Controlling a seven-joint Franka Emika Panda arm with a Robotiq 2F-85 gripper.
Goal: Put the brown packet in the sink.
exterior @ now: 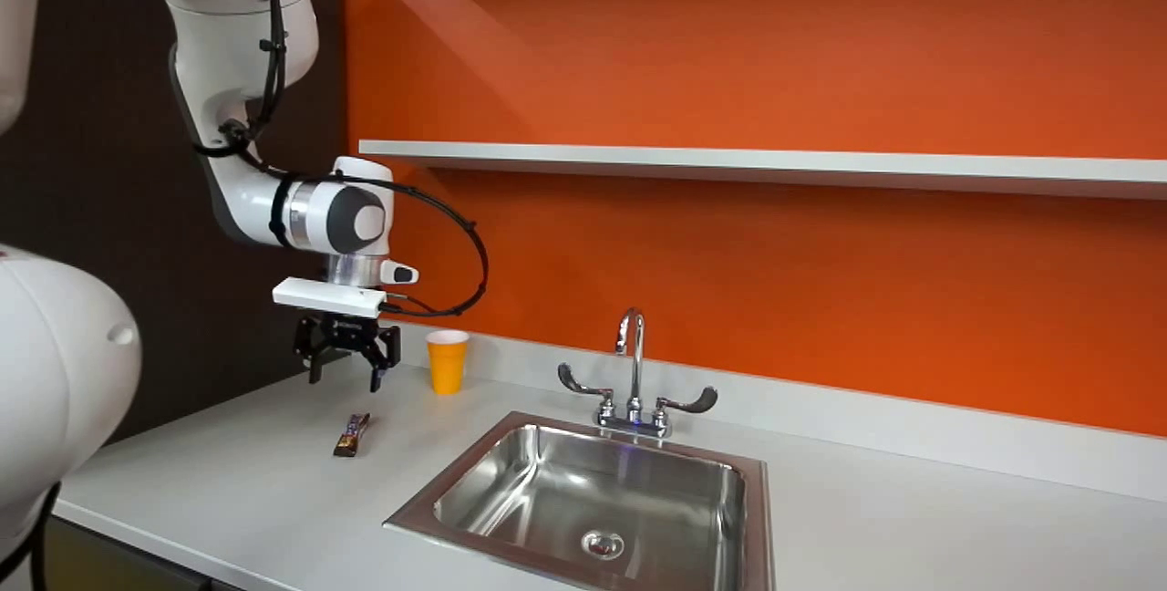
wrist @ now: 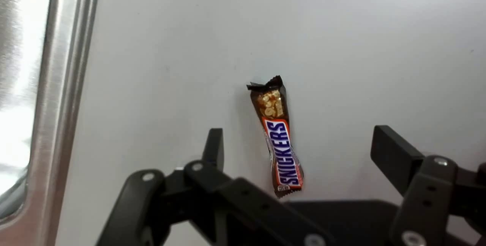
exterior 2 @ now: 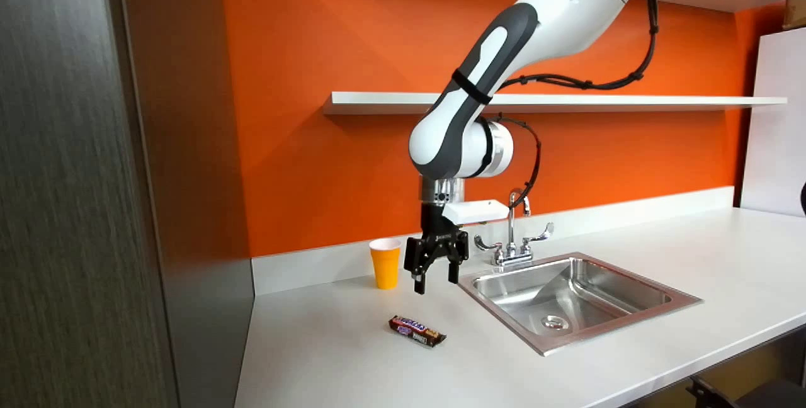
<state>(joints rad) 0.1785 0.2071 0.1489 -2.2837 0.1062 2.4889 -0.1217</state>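
Observation:
The brown packet is a dark brown Snickers bar, lying flat on the counter in both exterior views [exterior: 352, 435] [exterior 2: 416, 330] and in the wrist view [wrist: 279, 139]. My gripper is open and empty above the counter, in both exterior views [exterior: 345, 381] [exterior 2: 436, 284]. In the wrist view the gripper's fingers [wrist: 297, 139] are wide apart, with the packet's lower part seen between them, nearer the left finger. They do not touch it. The steel sink shows in both exterior views [exterior: 456, 472] [exterior 2: 516, 321], beside the packet; its rim runs along the left edge of the wrist view [wrist: 60, 98].
A yellow-orange cup stands near the back wall, close to the gripper, in both exterior views [exterior: 447, 368] [exterior 2: 385, 267]. A chrome faucet [exterior: 636, 372] rises behind the sink. A white shelf [exterior: 757, 160] hangs on the orange wall. A dark panel [exterior 2: 189, 175] bounds the counter's end.

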